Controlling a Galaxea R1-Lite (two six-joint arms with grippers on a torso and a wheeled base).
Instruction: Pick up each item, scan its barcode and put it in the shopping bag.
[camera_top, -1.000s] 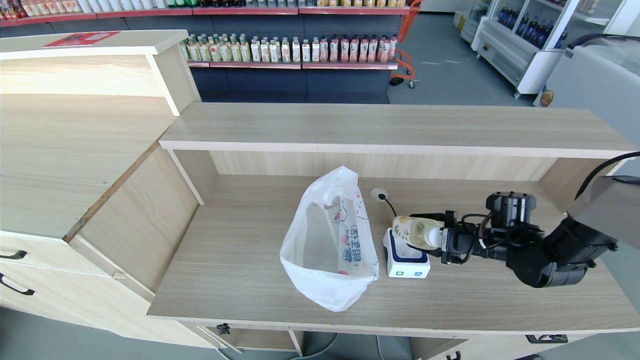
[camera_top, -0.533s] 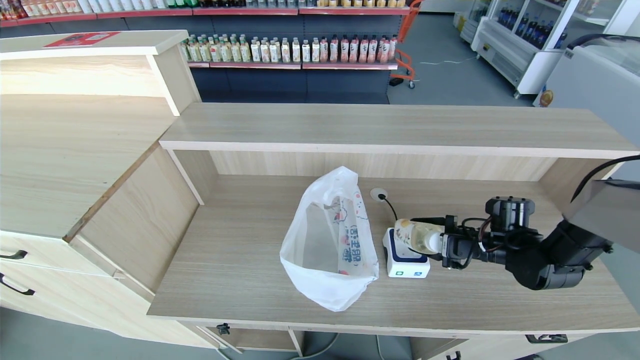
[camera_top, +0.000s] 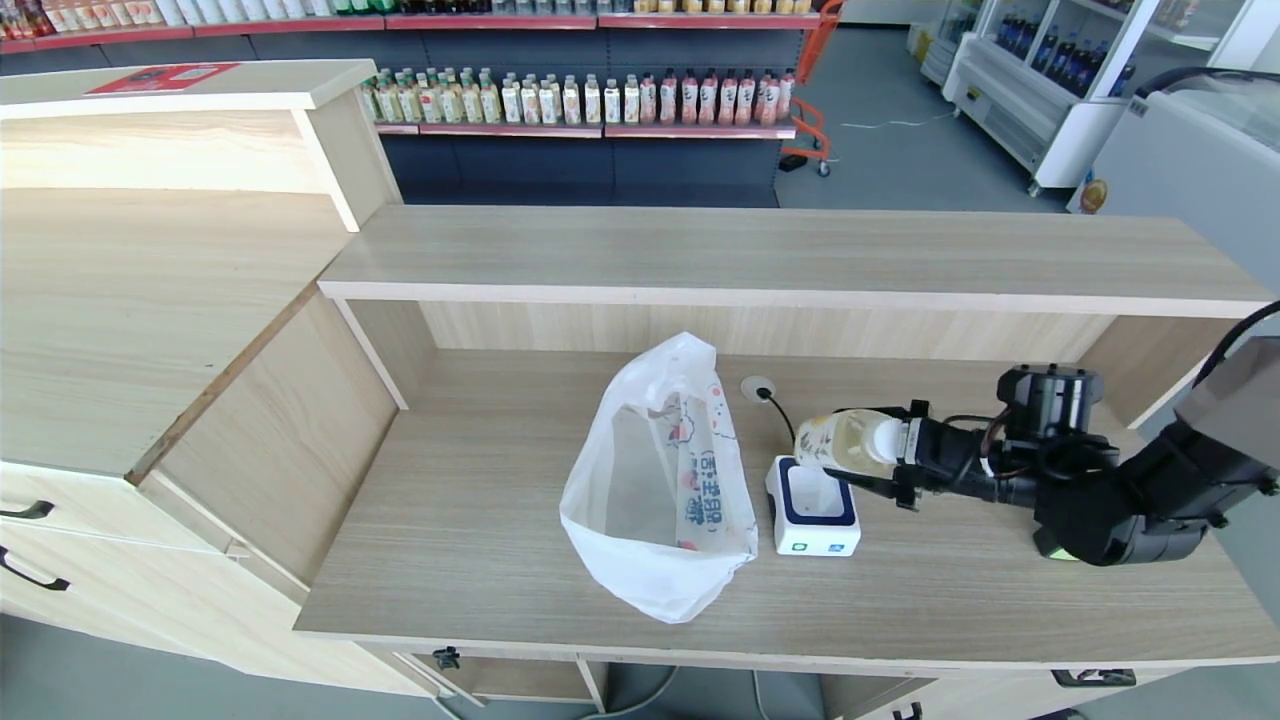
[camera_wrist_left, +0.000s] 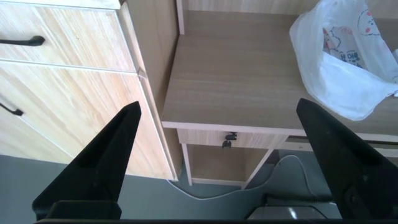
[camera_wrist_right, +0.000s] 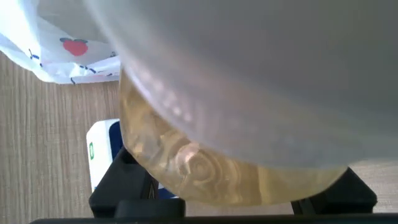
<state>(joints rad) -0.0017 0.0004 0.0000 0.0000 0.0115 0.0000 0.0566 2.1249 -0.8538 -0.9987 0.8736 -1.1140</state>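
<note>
Right now the shopping bag (camera_top: 655, 490) stands slumped near the middle of the tabletop (camera_top: 480, 520), and everything else sits to one side of it. Just to the bag's right lies the white and blue scanner (camera_top: 810, 505); whether plastic and scanner touch cannot be told. Farther right and a little behind the bag, the bottle (camera_top: 835, 438) is held on its side above the scanner's far right corner, its base pointing back toward the bag. The right claw (camera_top: 855, 445) pinches the bottle at the cap end, one finger over it and one under, and the arm stretches away from the bag along the tabletop's right part. From the right wrist the pale bottle (camera_wrist_right: 217, 155) sits close up, with the scanner (camera_wrist_right: 102, 155) below it and the bag (camera_wrist_right: 56, 56) beyond.

To the bag's left a wide bare stretch of tabletop runs to the upright side panel (camera_top: 290, 440). In front of the bag only a narrow strip remains before the near edge. Behind it the back wall rises to an overhanging ledge (camera_top: 780, 250), and a cable socket (camera_top: 758, 387) sits behind the bag's right side.

The left claw (camera_wrist_left: 217, 162) hangs with fingers spread wide and nothing between them, off the near edge and to the left of the bag (camera_wrist_left: 348, 68), above the floor.
</note>
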